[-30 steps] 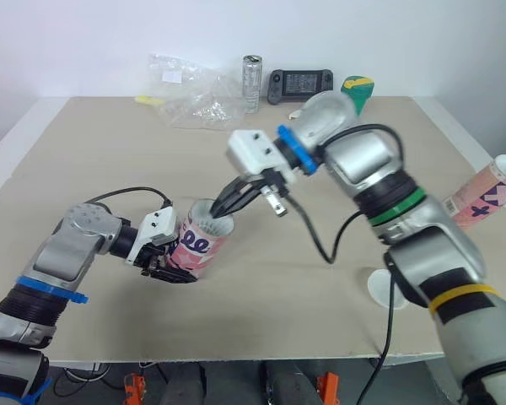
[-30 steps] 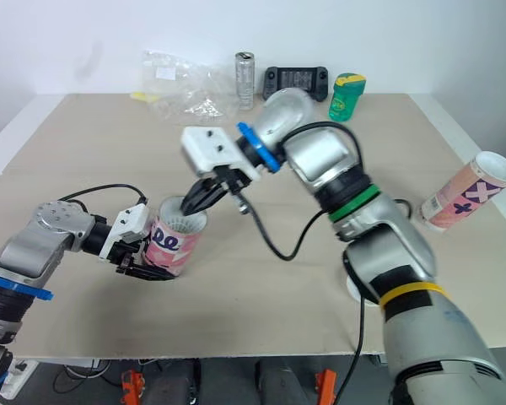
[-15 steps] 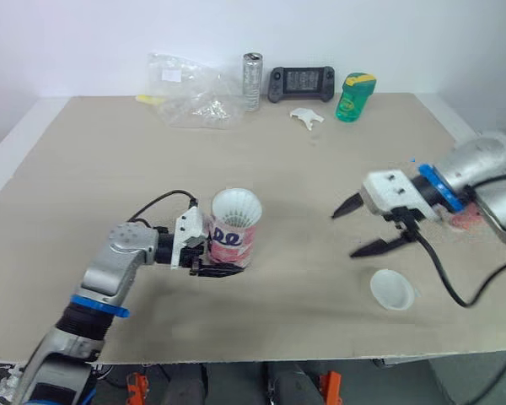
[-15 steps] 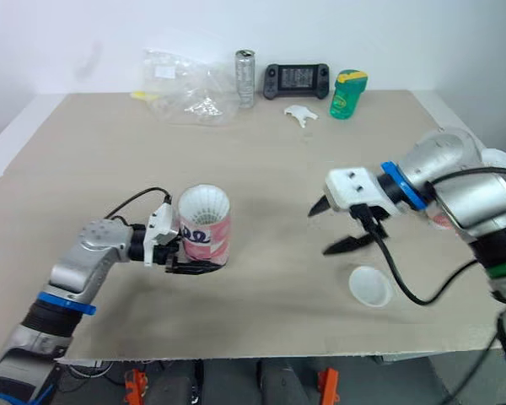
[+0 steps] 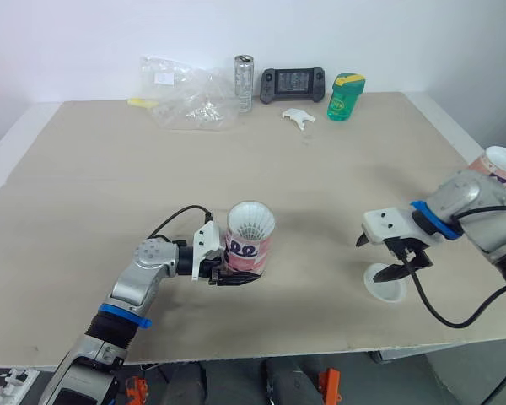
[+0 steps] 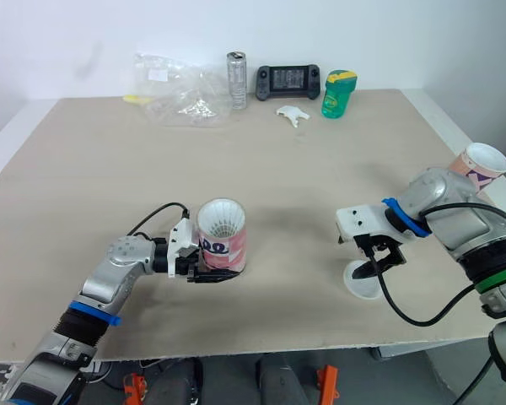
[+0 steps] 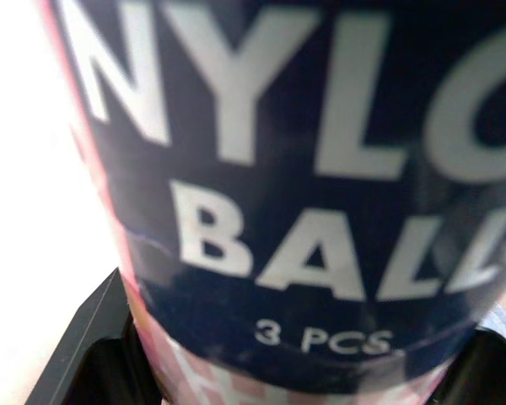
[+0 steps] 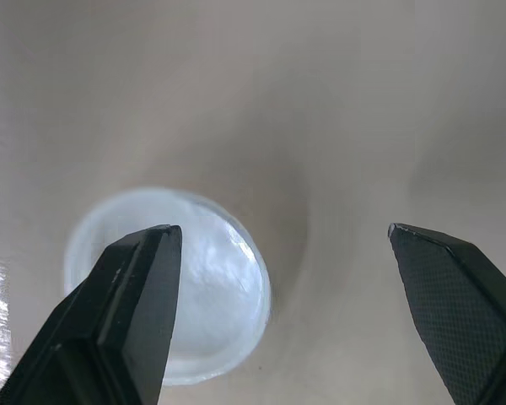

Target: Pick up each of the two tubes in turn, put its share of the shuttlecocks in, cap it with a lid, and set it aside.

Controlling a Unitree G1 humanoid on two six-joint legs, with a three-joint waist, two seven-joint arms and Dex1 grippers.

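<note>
- Tube [image 5: 249, 245]: pink-and-white, upright, near the front middle of the table [image 5: 337, 177]. The left wrist view shows its label reading "BALL" and "3 PCS".
- Tube contents: white shuttlecocks [image 5: 251, 222] fill the open mouth up to the rim. No lid is fitted.
- Left gripper [image 5: 234, 277]: clamped on the lower part of the tube, one black finger on each side.
- Lid [image 5: 385, 283]: white, round, flat on the table near the front right edge.
- Right gripper [image 5: 376, 258]: fingers spread wide, directly over the lid and holding nothing. In the right wrist view one finger overlaps the lid.
- Second tube [image 6: 478, 159]: at the right edge of the table, behind the right arm, open mouth visible. Its contents cannot be told.
- Surface: beige tabletop. Along the far edge are a clear plastic bag [image 5: 191, 103], a metal can [image 5: 244, 71], a game controller [image 5: 293, 81] and a green bottle [image 5: 342, 85].
- Room: plain white wall behind the table.
</note>
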